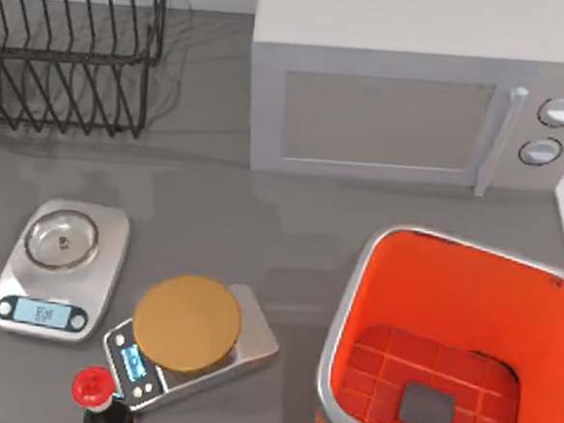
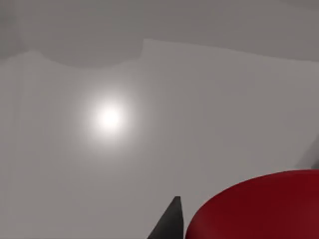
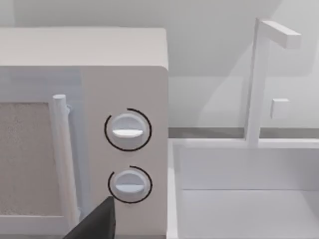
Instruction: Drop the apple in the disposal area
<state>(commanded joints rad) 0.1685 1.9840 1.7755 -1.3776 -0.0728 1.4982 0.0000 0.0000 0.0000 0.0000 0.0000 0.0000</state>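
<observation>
Left end effector hangs just beside a dark red rounded surface; I cannot tell whether that is the apple or a bottle cap, nor whether the grip is released or clenched. Right end effector, grip equally unclear, faces the microwave and its two dials. On the tabletop, the orange disposal area stands near right, and a red-capped bottle near left.

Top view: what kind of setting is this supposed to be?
Most likely a rendered kitchen counter. A grey microwave stands at the back beside a black wire dish rack, two digital kitchen scales sit at the front left, and a white sink with a tap appears beside the microwave in the right wrist view.
</observation>
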